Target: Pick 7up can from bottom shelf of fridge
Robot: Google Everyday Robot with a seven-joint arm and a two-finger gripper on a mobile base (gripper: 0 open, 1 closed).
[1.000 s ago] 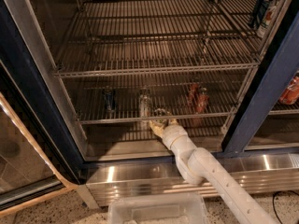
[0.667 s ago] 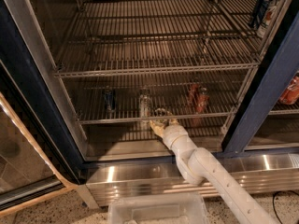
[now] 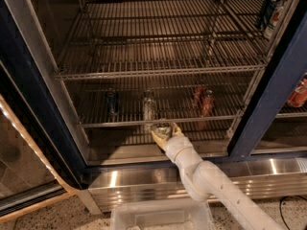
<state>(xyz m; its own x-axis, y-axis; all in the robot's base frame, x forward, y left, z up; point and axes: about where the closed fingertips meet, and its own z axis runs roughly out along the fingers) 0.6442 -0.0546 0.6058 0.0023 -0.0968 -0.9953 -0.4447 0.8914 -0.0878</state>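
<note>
The fridge [image 3: 268, 104] stands open with a dark blue frame and steel wire racks. My gripper [image 3: 163, 131] reaches in at the front of the bottom shelf [image 3: 120, 138], low in the middle. Its yellowish fingers [image 3: 175, 130] are closed around the 7up can [image 3: 162, 128], whose shiny silver top shows between them. The can sits just below the front rail of the rack above. My white arm [image 3: 211, 181] runs down to the lower right.
On the rack just behind stand a dark blue can [image 3: 112, 102], a paler silver can [image 3: 148, 108] and red cans [image 3: 202, 101]. More cans stand top right [image 3: 270, 6] and a red one at right [image 3: 298, 93]. A clear plastic bin [image 3: 160, 218] lies below the steel base panel [image 3: 139, 182].
</note>
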